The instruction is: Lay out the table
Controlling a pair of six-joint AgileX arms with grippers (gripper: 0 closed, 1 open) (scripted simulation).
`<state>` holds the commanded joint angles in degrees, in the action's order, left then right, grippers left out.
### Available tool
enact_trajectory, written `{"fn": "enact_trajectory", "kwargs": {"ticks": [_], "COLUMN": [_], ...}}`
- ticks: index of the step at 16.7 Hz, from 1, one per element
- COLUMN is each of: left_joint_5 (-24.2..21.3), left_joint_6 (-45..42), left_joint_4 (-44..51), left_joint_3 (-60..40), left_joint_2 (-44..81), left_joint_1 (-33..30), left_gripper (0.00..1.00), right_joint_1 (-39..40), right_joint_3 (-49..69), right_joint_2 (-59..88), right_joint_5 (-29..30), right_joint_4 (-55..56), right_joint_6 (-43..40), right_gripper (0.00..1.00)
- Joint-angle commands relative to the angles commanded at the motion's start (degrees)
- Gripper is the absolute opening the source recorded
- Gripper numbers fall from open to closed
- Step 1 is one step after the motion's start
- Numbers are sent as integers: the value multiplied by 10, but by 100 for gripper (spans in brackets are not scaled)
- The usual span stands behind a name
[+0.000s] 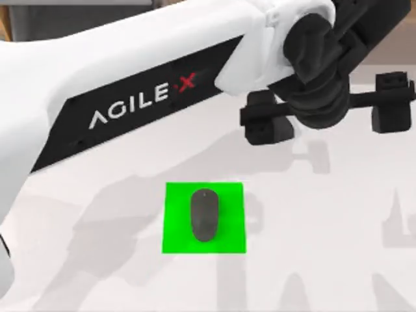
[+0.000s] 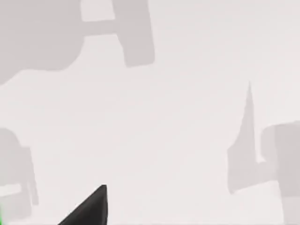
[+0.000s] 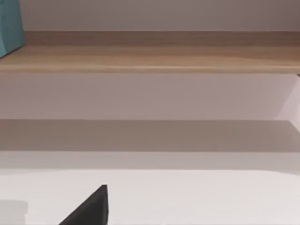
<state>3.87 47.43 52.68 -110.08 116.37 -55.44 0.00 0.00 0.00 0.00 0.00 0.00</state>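
White table (image 1: 338, 260), mouse (image 1: 204, 215) on mat (image 1: 175, 240)

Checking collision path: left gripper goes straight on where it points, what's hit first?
Likely bare table, right of the green mat; left gripper points down, height unclear. Right arm faces shelf.

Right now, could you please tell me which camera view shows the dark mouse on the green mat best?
The top view: the mouse lies whole and unobstructed in the middle of the green mat on the table. The left wrist view catches just a green sliver of mat at its edge; the right wrist view faces a wooden shelf.
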Motion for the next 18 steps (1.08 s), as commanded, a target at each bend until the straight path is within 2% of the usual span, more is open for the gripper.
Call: {"fn": "enact_trajectory", "kwargs": {"ticks": [5,10,18], "left_joint_5": [1,12,68], "left_joint_6": [73,155,282], "left_joint_4": [26,51,70], "left_joint_3": [-269,-586,-1107], "left_joint_2": [-36,-90,-218], "left_joint_1": [-121,-261,-496], "left_gripper": [100,100,100], "right_joint_1": [0,0,0], "right_joint_3": [0,0,0], "right_joint_2": [0,0,0], "right_joint_5": [0,0,0], "right_joint_4": [0,0,0], "right_joint_6": [0,0,0], "right_gripper": [100,100,100]}}
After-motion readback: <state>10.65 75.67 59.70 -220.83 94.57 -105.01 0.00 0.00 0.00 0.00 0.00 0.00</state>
